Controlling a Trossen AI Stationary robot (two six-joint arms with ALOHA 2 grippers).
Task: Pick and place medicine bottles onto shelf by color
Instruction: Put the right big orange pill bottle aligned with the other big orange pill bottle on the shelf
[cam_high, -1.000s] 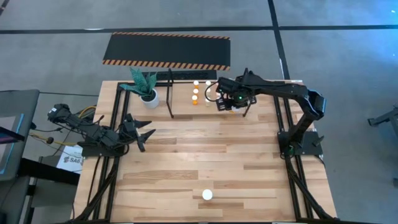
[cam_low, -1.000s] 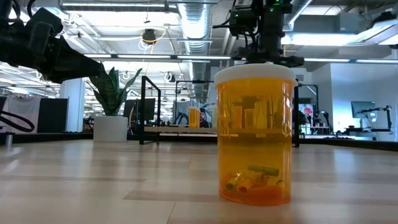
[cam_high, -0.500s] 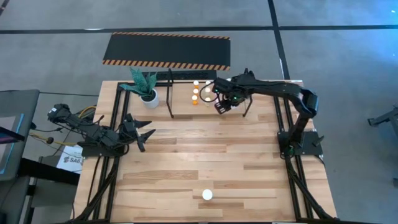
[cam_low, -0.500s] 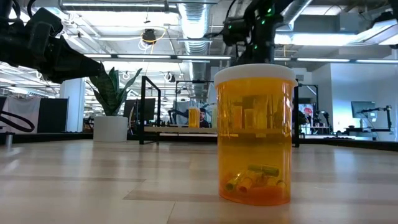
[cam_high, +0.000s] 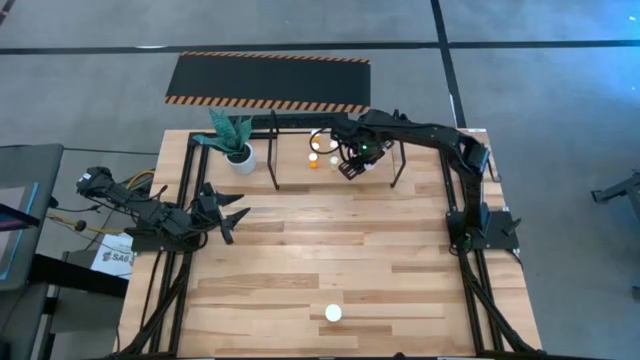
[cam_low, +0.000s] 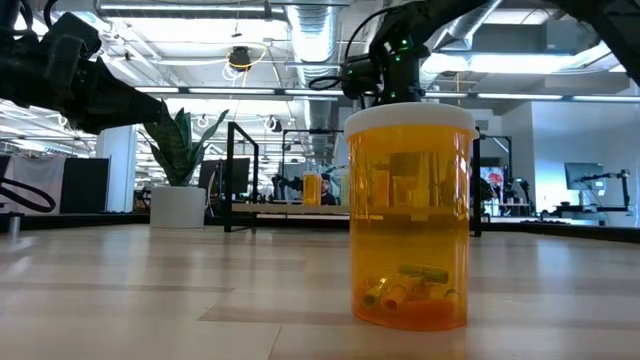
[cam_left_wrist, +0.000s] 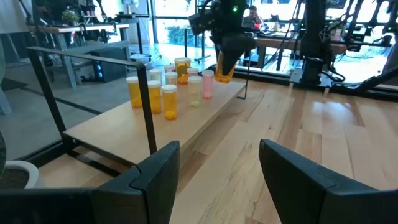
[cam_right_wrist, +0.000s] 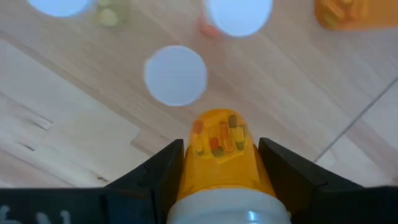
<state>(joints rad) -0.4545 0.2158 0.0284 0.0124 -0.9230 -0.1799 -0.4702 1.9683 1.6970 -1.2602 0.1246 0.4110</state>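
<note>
I see my right gripper (cam_high: 347, 166) at the upper middle of the high view, above the shelf (cam_high: 275, 160), pinching an orange bottle (cam_right_wrist: 217, 155). My left gripper (cam_high: 232, 217) waits at the left side of the table, fingers spread. 1 more bottle (cam_high: 333, 313) stands near the bottom edge.

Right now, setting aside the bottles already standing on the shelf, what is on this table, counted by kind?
Robot arms: 2
Medicine bottles: 2, one in the right end effector, one standing alone
Potted plant: 1
Shelf: 1
Total: 6
</note>
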